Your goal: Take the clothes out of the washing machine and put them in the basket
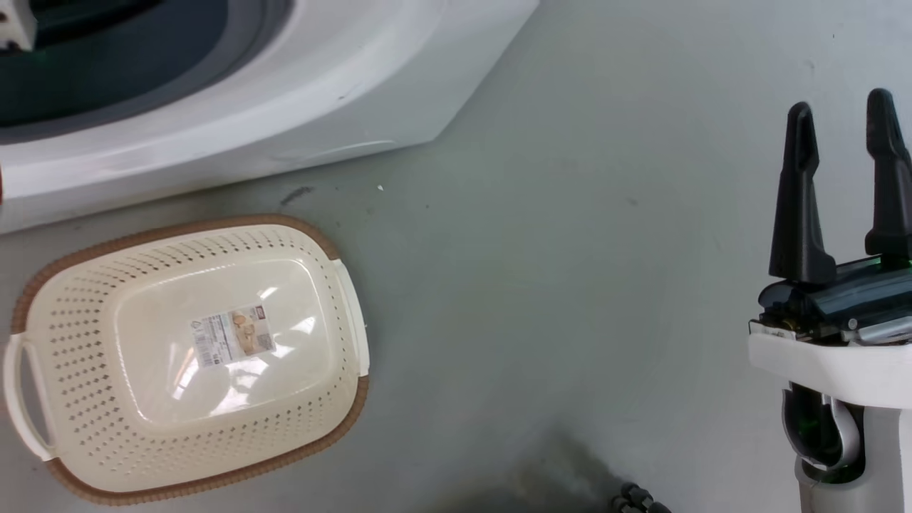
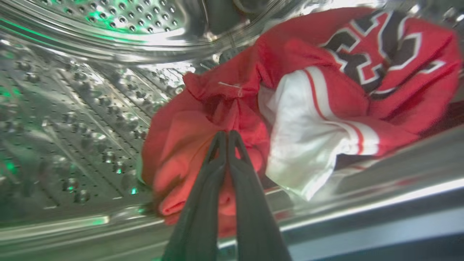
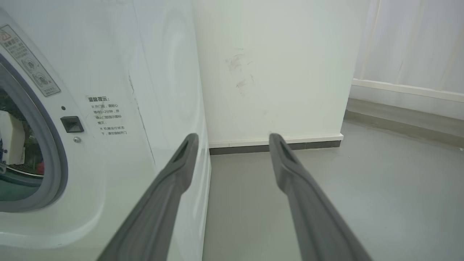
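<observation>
In the left wrist view my left gripper (image 2: 227, 135) is inside the perforated steel drum (image 2: 90, 94), shut on a fold of the red clothes (image 2: 232, 108). The jersey (image 2: 362, 72), with white striped trim and black-and-white lettering, lies bunched to the right of my fingers. The white washing machine (image 1: 285, 107) fills the head view's top left, and its grey-rimmed porthole (image 3: 54, 163) shows in the right wrist view. The cream basket (image 1: 85, 313) sits on the floor below it with just a paper label inside. My right gripper (image 1: 844, 114) hovers open at the right, holding nothing.
Grey floor (image 1: 570, 249) stretches between the basket and my right arm. A white wall with a dark baseboard (image 3: 272, 72) stands beside the machine. A pale curtain or panel (image 3: 417, 43) is at the far right.
</observation>
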